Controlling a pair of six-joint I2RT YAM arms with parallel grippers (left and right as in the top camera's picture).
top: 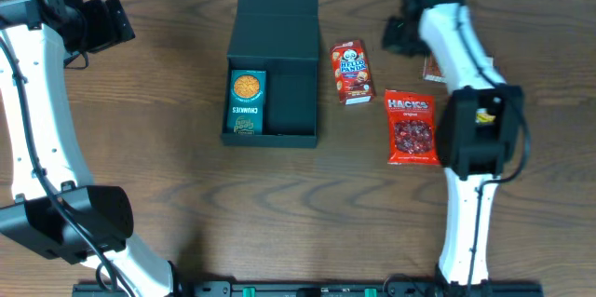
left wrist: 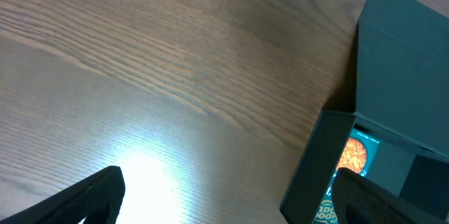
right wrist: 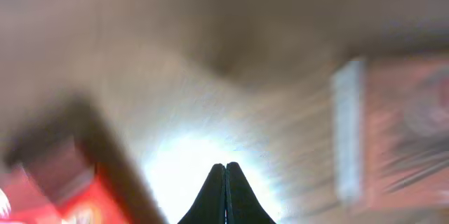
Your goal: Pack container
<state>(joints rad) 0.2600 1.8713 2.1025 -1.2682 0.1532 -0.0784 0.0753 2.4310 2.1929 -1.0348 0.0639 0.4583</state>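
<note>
Container (top: pixel 293 101) sits open mid-tabletop, teal packet (top: pixel 248 101) in one bay, other bay bare. Right hand (right wrist: pixel 225 171) pinched shut, empty; left hand (left wrist: pixel 235 199) spread wide. Best next: part right fingers, descend squarely over red panda packet (top: pixel 351 72).

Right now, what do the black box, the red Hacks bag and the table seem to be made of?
The container looks like matte cardboard: flat dull panels and a folded hinge at the lid. The Hacks bag seems to be printed plastic film, though any sheen is faint. The table shows wood grain, perhaps laminate, and reflects lamp glare.
</note>
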